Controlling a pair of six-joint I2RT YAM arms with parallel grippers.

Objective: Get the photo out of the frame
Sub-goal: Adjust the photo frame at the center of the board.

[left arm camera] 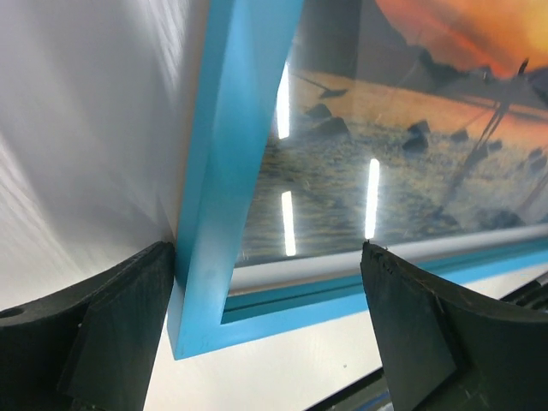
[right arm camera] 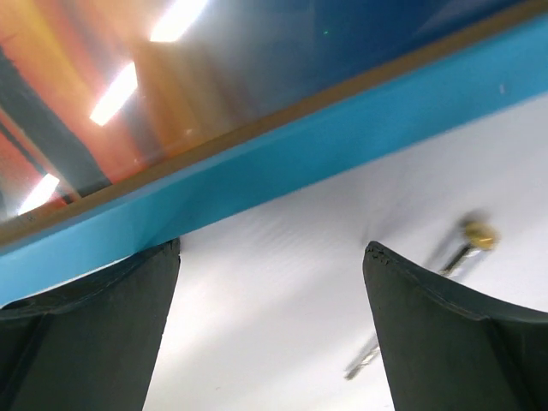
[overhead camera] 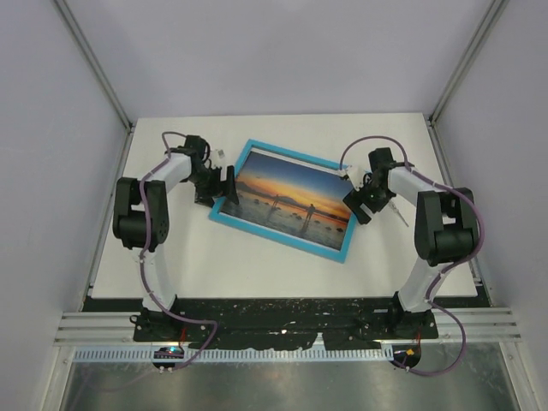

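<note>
The frame (overhead camera: pixel 274 235) lay flat near the middle of the white surface (overhead camera: pixel 257 282), turned so its long sides ran from about 10 o'clock toward 4 o'clock. The photo (overhead camera: pixel 295 199) was inside it, face up, with ceiling lights glinting on its glossy front.

The left hand (overhead camera: pixel 226 187) sat at the frame's 9 o'clock short side, open wide. In its wrist view, 1 finger (left arm camera: pixel 120 317) pressed against the outer face of the blue rail near a corner, while the other finger (left arm camera: pixel 419 325) hung above the picture area, so the rail ran between the 2.

The right hand (overhead camera: pixel 358 204) sat at the 3 o'clock short side, also open wide and holding nothing. 1 of its fingers (right arm camera: pixel 94 334) reached the blue rail's outer edge; the other (right arm camera: pixel 445 334) stood over bare surface. A thin metal item with a brass-coloured end (right arm camera: pixel 467 235) lay just beyond, too blurred to identify.
</note>
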